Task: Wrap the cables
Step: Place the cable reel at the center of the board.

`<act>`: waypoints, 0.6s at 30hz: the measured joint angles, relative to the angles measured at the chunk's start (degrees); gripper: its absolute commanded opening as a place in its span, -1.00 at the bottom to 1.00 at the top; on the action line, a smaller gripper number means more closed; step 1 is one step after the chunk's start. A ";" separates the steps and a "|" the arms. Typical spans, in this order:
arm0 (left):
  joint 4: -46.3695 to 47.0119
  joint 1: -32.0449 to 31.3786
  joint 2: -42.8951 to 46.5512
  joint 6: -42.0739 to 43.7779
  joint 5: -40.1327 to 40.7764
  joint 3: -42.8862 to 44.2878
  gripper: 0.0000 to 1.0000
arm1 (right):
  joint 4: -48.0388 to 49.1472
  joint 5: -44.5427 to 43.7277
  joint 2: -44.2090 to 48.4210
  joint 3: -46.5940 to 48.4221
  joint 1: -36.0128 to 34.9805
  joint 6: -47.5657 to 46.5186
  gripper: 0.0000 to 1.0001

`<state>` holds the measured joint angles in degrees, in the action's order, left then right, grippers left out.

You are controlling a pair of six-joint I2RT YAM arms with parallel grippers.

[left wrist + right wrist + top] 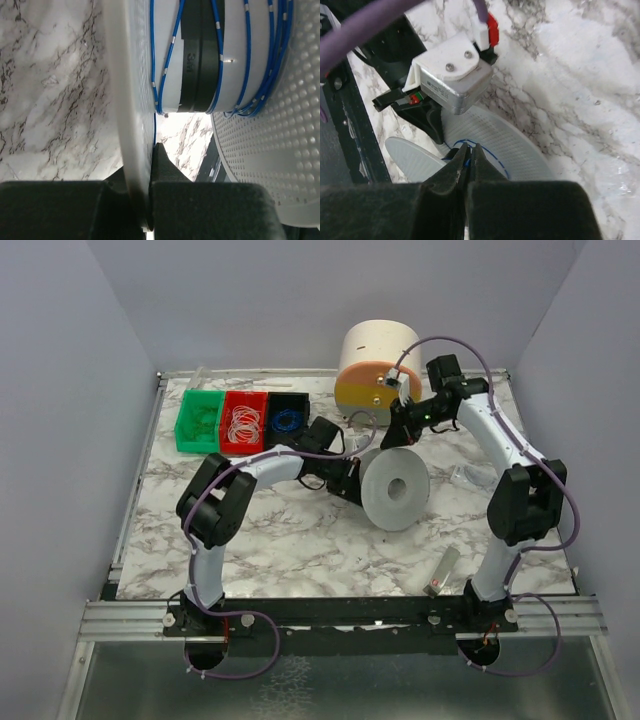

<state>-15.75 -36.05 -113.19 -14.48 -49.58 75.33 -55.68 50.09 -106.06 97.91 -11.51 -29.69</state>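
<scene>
A white spool (395, 490) stands on edge mid-table. My left gripper (350, 480) is shut on one flange (120, 75), whose rim sits pinched between the jaws of the left gripper (142, 165). A thin blue cable with white bands (152, 60) runs in loose turns around the spool's black and white hub (197, 50). My right gripper (400, 435) is above the spool. In the right wrist view the gripper (468, 149) is shut on the blue cable (490, 155) over the flange (520, 145). No dark grey wire shows.
Green (199, 421), red (242, 422) and black (287, 418) bins with small wire coils stand at the back left. A white and orange cylinder (375, 365) stands at the back. A small stick-like object (443, 573) lies near the right arm's base.
</scene>
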 measured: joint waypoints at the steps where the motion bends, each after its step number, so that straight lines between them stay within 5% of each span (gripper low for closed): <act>1: 0.55 0.04 0.00 -0.59 -0.09 -0.02 -1.00 | 0.66 -0.55 0.26 -1.20 -0.57 0.44 -0.99; 18: 14.51 0.52 -4.81 -12.39 -3.91 -3.80 -1.00 | 9.18 -13.64 1.16 -6.49 -9.92 5.64 -0.96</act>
<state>-1.23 -35.53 -117.99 -26.87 -53.49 71.53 -46.50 36.45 -104.90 91.42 -21.43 -24.05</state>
